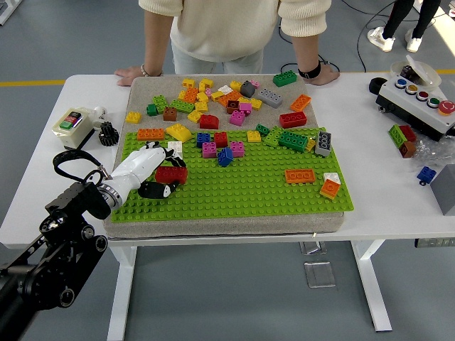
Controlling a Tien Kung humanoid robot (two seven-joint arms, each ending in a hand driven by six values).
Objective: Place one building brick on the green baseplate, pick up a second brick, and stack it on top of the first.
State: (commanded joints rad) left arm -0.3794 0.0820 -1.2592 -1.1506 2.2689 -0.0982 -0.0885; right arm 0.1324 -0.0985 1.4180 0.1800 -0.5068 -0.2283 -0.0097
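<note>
A red brick (171, 175) is held clamped in the left hand (151, 170) at nine o'clock on the green baseplate (242, 188), seemingly for placing; pressing down is called for next.

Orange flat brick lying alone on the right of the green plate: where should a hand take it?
Pinch the orange flat brick across its two long sides, coming straight down. It lies flat, long axis left-right, with bare green baseplate in front and behind it.
</note>
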